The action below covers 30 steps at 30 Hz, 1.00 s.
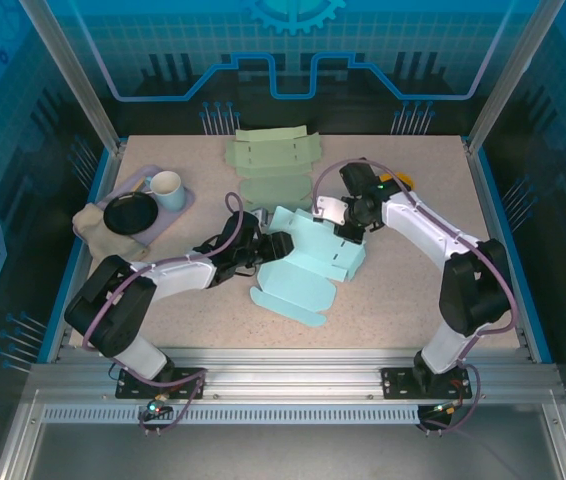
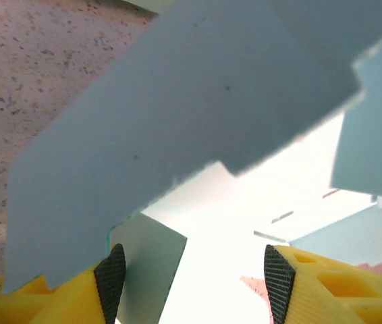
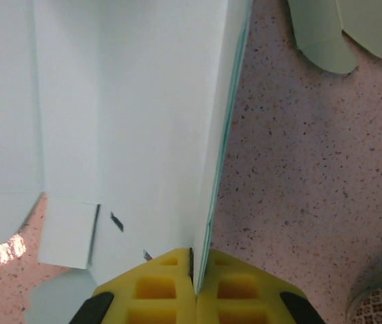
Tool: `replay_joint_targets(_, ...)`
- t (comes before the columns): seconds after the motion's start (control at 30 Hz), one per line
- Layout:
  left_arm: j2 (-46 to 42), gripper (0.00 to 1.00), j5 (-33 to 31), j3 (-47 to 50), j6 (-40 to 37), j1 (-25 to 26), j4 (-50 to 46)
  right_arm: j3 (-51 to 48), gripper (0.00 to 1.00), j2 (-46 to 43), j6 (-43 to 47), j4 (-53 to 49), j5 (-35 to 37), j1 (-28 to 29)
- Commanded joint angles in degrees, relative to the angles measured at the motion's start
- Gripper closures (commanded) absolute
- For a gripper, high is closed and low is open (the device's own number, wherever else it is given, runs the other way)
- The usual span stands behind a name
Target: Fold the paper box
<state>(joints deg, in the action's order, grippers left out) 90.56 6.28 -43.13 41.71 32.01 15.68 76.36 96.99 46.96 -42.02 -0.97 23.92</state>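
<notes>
Pale paper box (image 2: 177, 115), end effector (image 2: 194, 277) jaws apart

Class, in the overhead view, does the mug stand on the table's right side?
No, the mug stands at the left, on the tray beside a black bowl.

- Left arm (image 1: 133, 300): black joint housings, white link shells.
- Right arm (image 1: 428, 235): same black-and-white build, with a green light (image 1: 378, 186) near the wrist.
- Cables (image 1: 510, 290): grey-purple, looped outside each arm and running to the bases.
- Bases (image 1: 148, 378): black plates.
- Fingers (image 2: 326, 283): yellow, moulded with square pockets.
- Pads (image 2: 279, 270): black, cross-hatched.
</notes>
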Motion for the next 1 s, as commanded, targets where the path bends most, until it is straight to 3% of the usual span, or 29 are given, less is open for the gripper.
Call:
replay_joint_targets(0.0,-2.60,0.40,0.71,1.02,0.18,-1.06,2.09,-3.92,1.00,-2.27,2.35,3.56,-0.68,0.95)
replay_joint_targets(0.1,-8.56,0.39,3.57,0.89,-7.07,-2.17,-3.24,-7.41,1.00,-4.23,4.27,8.10,2.10,1.03)
replay_joint_targets(0.23,-19.68,0.39,-0.90,3.53,-17.53,-3.35,-12.33,-11.42,1.00,-6.56,6.53,16.80,9.51,2.27)
replay_joint_targets(0.4,-28.48,0.42,-6.11,7.66,-19.37,-9.40,-14.74,-19.82,1.00,-10.64,14.99,34.79,19.61,5.57)
replay_joint_targets(0.57,-25.90,0.43,-8.33,7.07,-20.71,-9.57,-12.65,-25.64,1.00,-14.81,21.05,52.47,22.26,6.83)
replay_joint_targets(0.7,-21.32,0.46,-8.66,5.83,-23.30,-9.08,-11.45,-32.35,1.00,-14.99,31.90,66.40,21.37,7.40)
replay_joint_targets(0.97,-16.22,0.51,-12.70,7.11,-28.12,-7.06,-5.23,-33.89,1.00,-11.59,34.13,69.97,22.21,9.00)
